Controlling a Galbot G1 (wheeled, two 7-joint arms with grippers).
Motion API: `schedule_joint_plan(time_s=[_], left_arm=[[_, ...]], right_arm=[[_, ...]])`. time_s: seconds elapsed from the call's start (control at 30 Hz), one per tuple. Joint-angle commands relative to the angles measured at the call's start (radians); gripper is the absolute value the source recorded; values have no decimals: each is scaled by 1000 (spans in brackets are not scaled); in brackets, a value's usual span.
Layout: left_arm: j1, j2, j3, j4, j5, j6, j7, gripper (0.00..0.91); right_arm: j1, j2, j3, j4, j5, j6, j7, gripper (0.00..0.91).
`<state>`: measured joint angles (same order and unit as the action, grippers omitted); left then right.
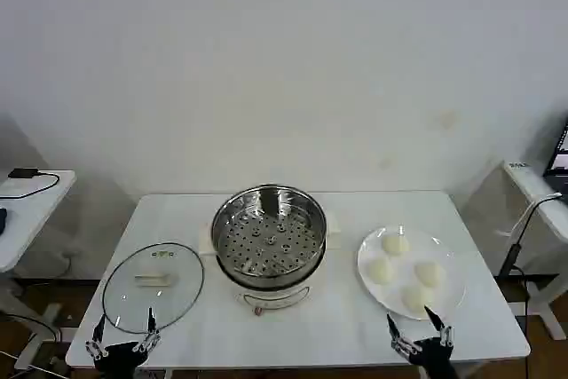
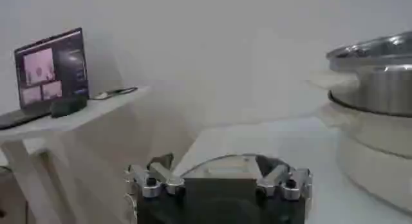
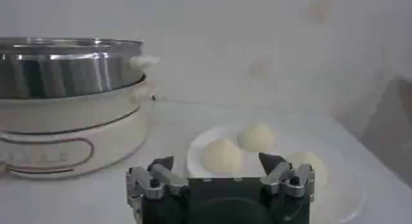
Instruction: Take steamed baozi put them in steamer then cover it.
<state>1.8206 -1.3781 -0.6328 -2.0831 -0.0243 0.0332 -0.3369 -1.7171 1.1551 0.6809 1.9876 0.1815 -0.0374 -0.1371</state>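
Both tools — left tool [image 1: 122, 344] and right tool [image 1: 422, 336] — wait wide open and empty at the white counter's [image 1: 346, 321] near edge. Four pale round steamed baozi [image 1: 406, 272] remain on the flat white plate [image 1: 448, 297]; the shiny steel steamer [image 1: 268, 239] stands empty, uncovered — nothing done yet.

No legible text, label, brand or number in any view. Steamer [image 3: 71, 116]: white base carries a faint row of marks on its front panel, too blurred to read. Laptop [image 2: 51, 71] on side desk: screen shows pink-toned windows, contents unreadable. Glass lid [image 1: 153, 285]: small dark marks near the rim, unreadable. Plate: no markings seen.
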Motion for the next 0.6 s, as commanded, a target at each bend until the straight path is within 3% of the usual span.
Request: schedule_joint_plan(time_s=[0.03, 0.1, 0.13, 0.2, 0.23, 0.3, 0.33, 0.4, 0.47, 0.53, 0.57, 0.6], left_arm=[[-14, 9, -12, -22, 36, 122, -6, 907], [-17, 8, -17, -19, 59, 121, 8, 907], [-16, 7, -18, -17, 69, 121, 14, 907], [-16, 4, -17, -12, 76, 121, 13, 907], [-17, 0, -17, -6, 83, 120, 12, 907], [-14, -5, -17, 3, 89, 119, 9, 907], [-14, -6, -17, 6, 92, 118, 8, 907], [-8, -12, -16, 15, 98, 116, 7, 907], [-4, -15, -14, 18, 100, 114, 4, 907], [-3, -18, -11, 18, 101, 114, -2, 907], [-2, -20, -11, 17, 101, 114, -5, 907], [-4, -22, -10, 16, 102, 114, -18, 907]], right_arm=[[126, -140, 31, -27, -79, -102, -6, 907], [219, -235, 22, -87, -134, -139, -29, 907], [278, -281, 15, -126, -176, -162, -66, 907], [327, -325, 5, -152, -232, -176, -88, 907], [381, -376, -1, -182, -292, -205, -181, 907], [455, -465, -22, -211, -336, -216, -314, 907], [485, -491, -28, -222, -357, -213, -345, 907], [604, -565, -103, -282, -449, -173, -470, 907], [685, -607, -163, -328, -484, -150, -517, 907], [846, -651, -285, -405, -505, -116, -607, 907], [892, -657, -314, -435, -513, -103, -614, 907], [991, -663, -429, -487, -528, -69, -674, 907]])
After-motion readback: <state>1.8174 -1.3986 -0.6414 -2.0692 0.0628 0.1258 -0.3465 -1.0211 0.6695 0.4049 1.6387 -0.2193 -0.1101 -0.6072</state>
